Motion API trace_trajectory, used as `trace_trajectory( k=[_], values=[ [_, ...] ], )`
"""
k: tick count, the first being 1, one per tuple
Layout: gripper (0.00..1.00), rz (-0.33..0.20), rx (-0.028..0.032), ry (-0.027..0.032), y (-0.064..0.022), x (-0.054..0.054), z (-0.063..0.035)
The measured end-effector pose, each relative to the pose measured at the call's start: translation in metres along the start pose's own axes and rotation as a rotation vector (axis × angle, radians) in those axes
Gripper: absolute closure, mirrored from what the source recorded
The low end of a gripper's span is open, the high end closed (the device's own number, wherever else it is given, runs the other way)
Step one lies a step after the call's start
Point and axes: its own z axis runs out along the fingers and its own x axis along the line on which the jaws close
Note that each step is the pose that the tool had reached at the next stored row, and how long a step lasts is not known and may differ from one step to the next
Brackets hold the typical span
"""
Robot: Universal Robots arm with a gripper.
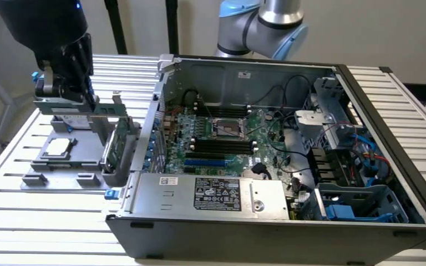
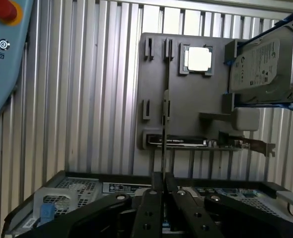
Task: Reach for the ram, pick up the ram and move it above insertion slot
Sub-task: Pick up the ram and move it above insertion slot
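Green ram [image 2: 165, 106], seen edge-on, apparently pinched in the closed gripper [image 2: 163, 181] above the grey tray [image 2: 154, 89]; keep it vertical.

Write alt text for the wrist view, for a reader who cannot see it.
Seen edge-on, the ram is pinched upright between the gripper fingers, above a grey parts tray on a slatted metal table. The tray holds a processor chip, a hard drive with blue rails, and an expansion card; the open computer case lies nearest the camera.
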Motion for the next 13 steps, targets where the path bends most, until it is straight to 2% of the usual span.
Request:
trace_trajectory(
  k=[3, 13],
  values=[
    [0.86, 0.000, -0.0006, -0.0029, -0.0133, 0.001, -0.0036],
    [0.86, -0.001, 0.0003, -0.0197, -0.0589, 0.003, -0.0052]
  ],
)
